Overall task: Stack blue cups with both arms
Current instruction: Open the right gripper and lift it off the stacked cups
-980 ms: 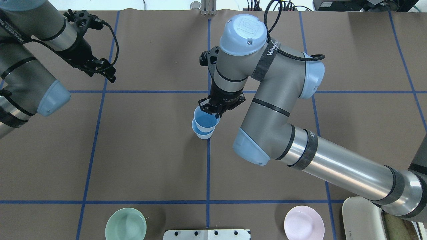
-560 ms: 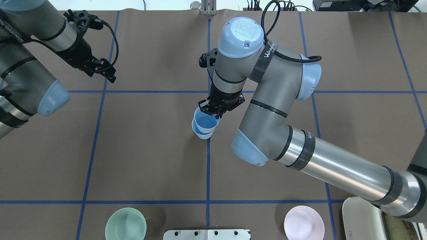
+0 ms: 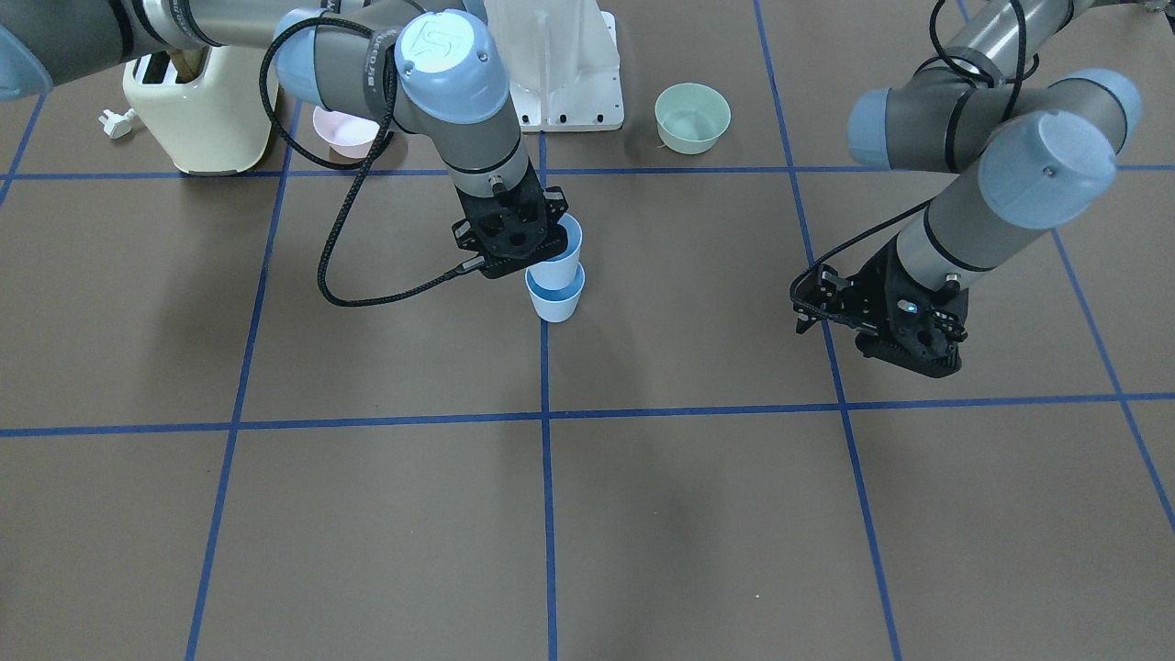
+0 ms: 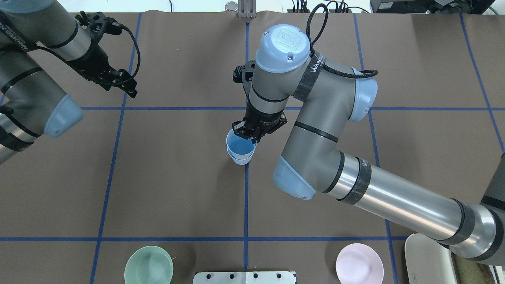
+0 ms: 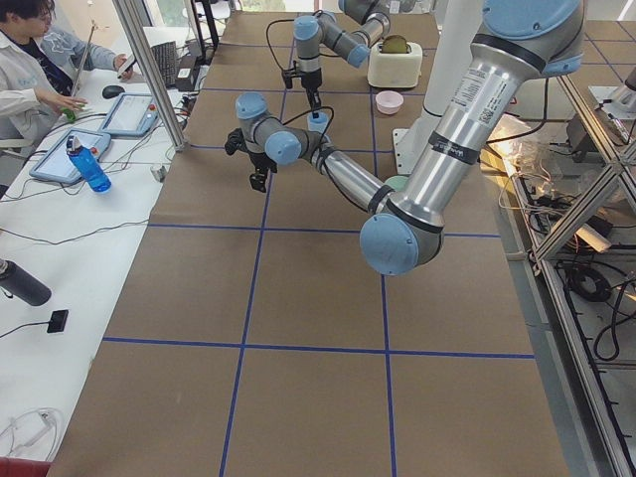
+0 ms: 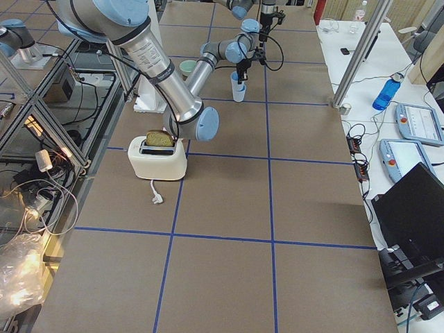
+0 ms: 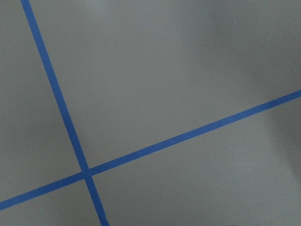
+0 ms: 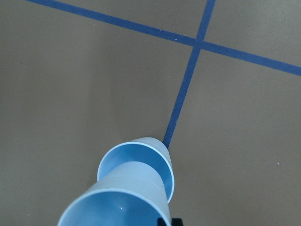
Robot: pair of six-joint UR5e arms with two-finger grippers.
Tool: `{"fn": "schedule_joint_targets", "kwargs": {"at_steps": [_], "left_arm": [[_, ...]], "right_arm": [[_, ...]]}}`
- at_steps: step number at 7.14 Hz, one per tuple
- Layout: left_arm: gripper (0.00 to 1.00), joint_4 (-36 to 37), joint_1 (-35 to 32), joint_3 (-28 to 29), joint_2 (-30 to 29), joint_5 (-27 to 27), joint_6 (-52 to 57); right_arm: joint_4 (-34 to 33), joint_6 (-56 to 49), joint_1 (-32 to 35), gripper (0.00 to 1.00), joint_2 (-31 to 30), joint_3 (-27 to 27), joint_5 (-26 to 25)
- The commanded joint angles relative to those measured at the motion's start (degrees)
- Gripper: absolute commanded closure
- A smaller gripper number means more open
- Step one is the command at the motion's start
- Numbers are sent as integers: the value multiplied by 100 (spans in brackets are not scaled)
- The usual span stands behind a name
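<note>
1. The lower blue cup (image 4: 241, 160) stood upright on the brown worktop (image 4: 177, 177). It touched the central blue tape line (image 4: 246, 197), a little to the robot's side of a crossing of lines.
2. The upper blue cup (image 4: 240, 145) sat mouth up, partly inside the lower one. Its rim rose clear above the lower rim, so both rims showed in the right wrist view.
3. The right arm (image 4: 315, 102) reached over the middle of the worktop with its wrist pointing down. The right jaws were clamped on the rim of the upper blue cup, on the side toward the robot's right. 2 black fingertips (image 8: 167, 221) showed at the bottom edge of the right wrist view.
4. The left arm (image 4: 35, 90) hung off to the robot's left, well apart from the 2 cups. The left jaws hovered above bare worktop near a tape crossing; I cannot tell whether they stood wide or narrow.
5. A green bowl (image 4: 148, 265) and a pink bowl (image 4: 359, 263) stood near the robot's edge of the worktop, with a cream toaster (image 3: 204, 110) just beside the pink one.
</note>
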Motion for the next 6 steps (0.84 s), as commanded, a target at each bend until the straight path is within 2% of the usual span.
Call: {"fn": "schedule_joint_targets", "kwargs": {"at_steps": [1,4,5,6], "left_arm": [[13,0,0,0,-1,0,0],[13,9,-35,0,-1,0,0],[13,9,-61,0,-9,0,0],[13,35,-183,0,-9,-70,9]], "right_arm": [[376,149,-93,1,-134,3,-415],[412,168,37,0,-222,169,-374],[430,333,316,0,-657,727,-365],[813,779,798,0,-1201,1150,-287]]}}
